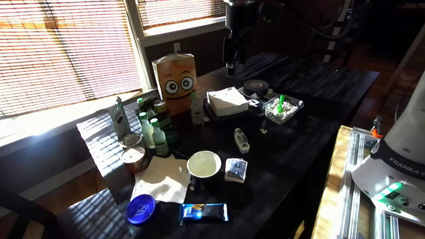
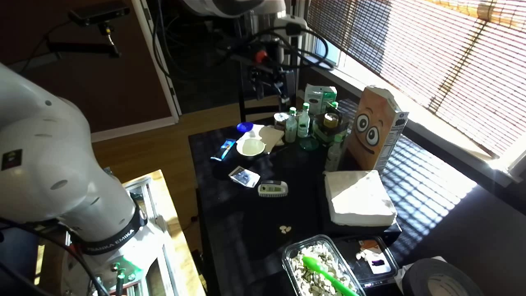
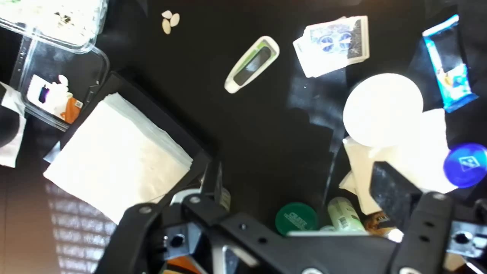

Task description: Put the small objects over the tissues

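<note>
Tissues (image 3: 121, 156) sat in a squarish white stack on a flat black base (image 3: 158, 118), sunlight cutting across the top; in both exterior views I had an orange carton (image 1: 177, 83) with a cartoon face just beside them, and a small green-capped bottle (image 1: 196, 113) near its foot; a dark roll of tape (image 1: 256, 91) sat near them too. My gripper (image 3: 298, 180) hung well above the dark table (image 1: 285, 149), parted wide, its two sides far from each other in the wrist view; in an exterior view I saw the gripper (image 1: 231, 69) pointing down, dimly lit, its tips hard to tell apart; three small pale pieces (image 3: 170, 23) lay loose on the table, apart from the stack and near a clear container (image 1: 290, 114); that container was heaped with pale bits (image 2: 306, 281), a green utensil (image 1: 281, 103) sticking up among them. I could see a white-and-green brush (image 1: 241, 141) lying between the tissues and a loosely stacked deck of cards (image 1: 236, 170); past the cards was a pale bowl (image 1: 204, 164), overlapping a sheet of beige paper (image 1: 166, 176) in the wrist view, though I couldn't tell whether it rested on it; a blue packet (image 1: 204, 212) and a round blue disc (image 1: 141, 209) lay near that paper.
</note>
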Tool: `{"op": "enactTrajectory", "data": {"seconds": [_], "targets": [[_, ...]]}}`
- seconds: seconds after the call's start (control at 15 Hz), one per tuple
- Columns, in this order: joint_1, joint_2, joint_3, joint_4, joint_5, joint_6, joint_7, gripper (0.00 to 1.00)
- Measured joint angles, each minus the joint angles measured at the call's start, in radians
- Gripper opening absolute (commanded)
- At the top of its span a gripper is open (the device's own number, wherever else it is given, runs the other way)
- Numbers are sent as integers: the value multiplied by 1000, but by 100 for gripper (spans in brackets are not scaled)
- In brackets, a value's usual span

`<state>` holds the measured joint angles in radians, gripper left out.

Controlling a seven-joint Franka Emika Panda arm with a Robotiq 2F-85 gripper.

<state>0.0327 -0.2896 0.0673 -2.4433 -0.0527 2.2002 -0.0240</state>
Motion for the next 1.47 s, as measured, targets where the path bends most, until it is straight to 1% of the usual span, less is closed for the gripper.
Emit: {"op": "enactTrajectory", "data": {"seconds": [0.13, 0.27, 0.4, 0.6, 0.73, 0.8, 1.0, 1.2, 1.27, 1.33, 1.47], "targets": [[-22, 83, -27, 33, -48, 10, -29, 100], [-36, 169, -41, 72, -95, 14, -31, 100], [-39, 242, -45, 118, -103, -16, -31, 100], [-37, 281, -44, 170, -103, -53, -31, 100], [-36, 280, -44, 168, -104, -48, -32, 100], [-32, 280, -41, 159, -109, -11, -43, 100], [-18, 306, -36, 115, -155, 194, -81, 100], [-28, 401, -46, 89, -147, 442, -207, 100], [-40, 442, -48, 92, -132, 502, -263, 100], [-55, 486, -48, 99, -111, 542, -324, 100], [-92, 572, -46, 134, -94, 571, -421, 100]]}}
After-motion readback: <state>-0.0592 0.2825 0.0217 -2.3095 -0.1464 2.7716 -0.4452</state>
